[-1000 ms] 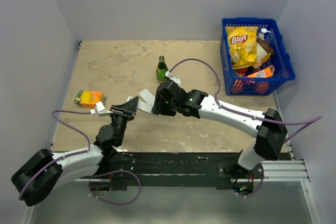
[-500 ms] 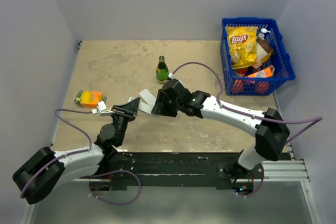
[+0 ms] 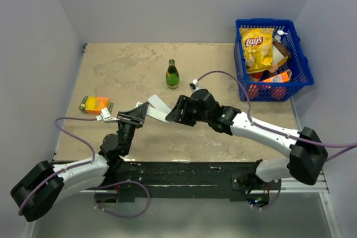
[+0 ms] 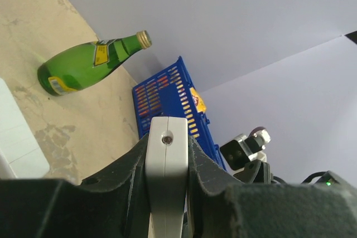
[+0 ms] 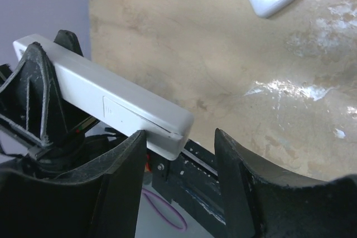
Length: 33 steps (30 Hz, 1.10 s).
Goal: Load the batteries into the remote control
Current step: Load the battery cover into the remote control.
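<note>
One remote, two grippers at it.
Left gripper (image 4: 167,143) clamps the single white remote (image 4: 166,179); right gripper (image 5: 179,133) gapes half open around its end. One green bottle (image 3: 172,74), one blue basket (image 3: 273,91).

Remote (image 5: 111,101) matt white plastic; bottle (image 4: 83,65) glossy glass.

Slim white remote control (image 5: 106,104), held aloft, one end clamped in left pincer (image 4: 166,154)
</note>
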Motion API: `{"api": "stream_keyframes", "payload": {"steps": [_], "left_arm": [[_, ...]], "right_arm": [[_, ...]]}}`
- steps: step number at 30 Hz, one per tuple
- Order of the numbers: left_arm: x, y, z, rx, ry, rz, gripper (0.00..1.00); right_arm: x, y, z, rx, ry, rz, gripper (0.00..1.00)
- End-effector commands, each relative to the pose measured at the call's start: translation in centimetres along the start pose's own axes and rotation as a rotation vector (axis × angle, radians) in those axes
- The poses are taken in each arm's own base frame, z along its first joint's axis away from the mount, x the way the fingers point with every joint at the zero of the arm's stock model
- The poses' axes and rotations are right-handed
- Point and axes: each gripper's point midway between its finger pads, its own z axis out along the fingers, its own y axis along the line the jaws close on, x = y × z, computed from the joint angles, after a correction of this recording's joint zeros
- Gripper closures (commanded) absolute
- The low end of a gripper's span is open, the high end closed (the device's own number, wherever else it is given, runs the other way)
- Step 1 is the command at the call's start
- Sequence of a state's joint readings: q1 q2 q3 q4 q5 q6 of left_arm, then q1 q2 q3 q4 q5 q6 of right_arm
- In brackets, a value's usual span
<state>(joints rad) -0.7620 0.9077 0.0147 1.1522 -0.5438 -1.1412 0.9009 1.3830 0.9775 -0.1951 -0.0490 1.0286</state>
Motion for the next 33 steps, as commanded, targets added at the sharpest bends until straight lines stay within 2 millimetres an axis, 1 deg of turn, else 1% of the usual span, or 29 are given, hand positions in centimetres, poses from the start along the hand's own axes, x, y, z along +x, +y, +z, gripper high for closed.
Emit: {"api": "stream_keyframes", "payload": {"steps": [1,2,3,4,8,10,11,14,15,16,18,19,20,21,22,23,25,26,27,28,30,31,32,33], "left_arm": [[-3.2,-0.2,-5.8,0.171,-0.052,-0.175,1.0],[-3.0,0.3,-5.7,0.153,-0.048,-0.17,1.0],[-3.0,0.1,-5.7,0.158,-0.047,-0.172,1.0],[-2.9,0.1,-5.7,0.159,-0.042,-0.171,1.0],[-2.5,-0.3,-5.6,0.167,-0.019,-0.188,1.0],[-2.2,-0.6,-5.6,0.176,-0.005,-0.193,1.0],[-2.2,-0.8,-5.6,0.182,-0.002,-0.195,1.0],[-1.7,-1.0,-5.3,0.183,0.019,-0.178,1.0],[-1.5,-1.0,-5.2,0.181,0.026,-0.17,1.0],[-1.4,-0.8,-5.1,0.175,0.029,-0.158,1.0],[-0.8,-0.2,-5.0,0.148,0.044,-0.138,1.0],[-0.7,0.0,-4.9,0.141,0.049,-0.127,1.0],[-0.4,0.3,-4.7,0.126,0.058,-0.111,1.0],[-0.1,0.2,-4.6,0.128,0.07,-0.103,1.0],[0.2,0.4,-4.5,0.116,0.08,-0.102,1.0],[0.6,0.8,-4.3,0.095,0.095,-0.09,1.0],[0.9,0.9,-4.3,0.09,0.107,-0.085,1.0],[0.9,1.1,-4.3,0.081,0.108,-0.085,1.0],[0.9,1.2,-4.3,0.078,0.105,-0.088,1.0],[1.0,1.2,-4.2,0.075,0.108,-0.077,1.0],[1.7,1.4,-3.8,0.06,0.137,-0.044,1.0],[2.3,2.3,-3.7,0.023,0.162,-0.017,1.0],[2.7,2.2,-3.4,0.016,0.176,-0.005,1.0],[3.3,2.3,-3.4,0.012,0.202,0.01,1.0]], "right_arm": [[-1.0,-0.2,-1.2,-0.105,-0.056,-0.014,0.46],[-1.2,-0.1,-1.4,-0.128,-0.066,-0.016,0.45],[-1.1,-0.3,-1.5,-0.156,-0.074,-0.014,0.46],[-1.5,-0.3,-2.0,-0.186,-0.082,-0.008,0.45],[-1.5,0.0,-2.6,-0.307,-0.085,-0.009,0.45],[-1.8,0.3,-2.8,-0.365,-0.092,-0.016,0.46],[-1.5,0.7,-3.0,-0.414,-0.084,-0.028,0.45],[-1.5,1.5,-3.7,-0.476,-0.089,-0.059,0.46],[-1.7,1.4,-3.8,-0.471,-0.096,-0.077,0.46],[-2.0,1.2,-3.9,-0.455,-0.112,-0.133,0.45],[-2.6,0.8,-4.5,-0.388,-0.13,-0.198,0.42],[-3.0,0.4,-4.8,-0.358,-0.152,-0.266,0.42],[-3.1,0.1,-5.1,-0.317,-0.142,-0.291,0.4],[-3.6,-0.1,-5.6,-0.288,-0.164,-0.324,0.4],[-3.9,-0.5,-5.8,-0.26,-0.172,-0.394,0.4],[-3.8,-1.0,-6.2,-0.225,-0.16,-0.416,0.4],[-4.1,-1.2,-7.1,-0.215,-0.188,-0.485,0.4],[-3.7,-1.5,-7.3,-0.224,-0.185,-0.502,0.4],[-3.7,-1.3,-7.5,-0.242,-0.198,-0.517,0.39],[-3.6,-0.7,-8.2,-0.275,-0.209,-0.529,0.38],[-3.2,-0.5,-8.5,-0.304,-0.205,-0.547,0.38],[-3.1,-0.2,-8.7,-0.319,-0.204,-0.585,0.37],[-3.2,0.0,-8.9,-0.32,-0.2,-0.614,0.34],[-3.2,-0.1,-8.9,-0.316,-0.191,-0.644,0.33]]}}
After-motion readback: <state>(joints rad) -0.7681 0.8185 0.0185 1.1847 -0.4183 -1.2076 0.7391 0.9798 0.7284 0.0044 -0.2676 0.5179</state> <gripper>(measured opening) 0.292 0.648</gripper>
